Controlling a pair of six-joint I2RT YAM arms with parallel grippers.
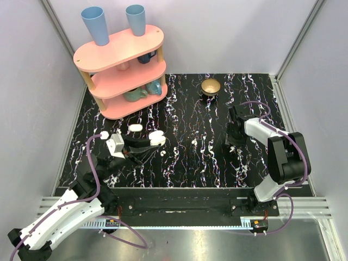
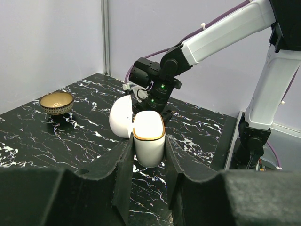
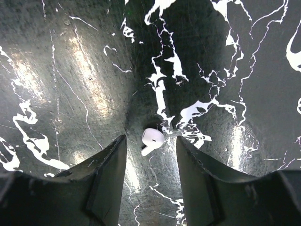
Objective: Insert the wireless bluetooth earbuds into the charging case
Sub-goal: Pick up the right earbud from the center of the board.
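Observation:
The charging case [image 2: 149, 139] is white with a gold rim and stands open, its lid [image 2: 120, 117] swung to the left. My left gripper [image 2: 148, 143] is shut on the case body and holds it near the table; this shows left of centre in the top view [image 1: 157, 138]. One white earbud [image 3: 153, 136] lies on the black marbled table between the fingers of my right gripper [image 3: 150, 141], which is open and points down just above it. In the top view the right gripper [image 1: 232, 141] hides that earbud. I cannot make out the second earbud for certain.
A gold bowl [image 1: 211, 86] sits at the back centre of the table. A pink three-tier shelf [image 1: 122, 73] with blue cups stands at the back left. A small white oval object [image 1: 135, 128] lies just behind the left gripper.

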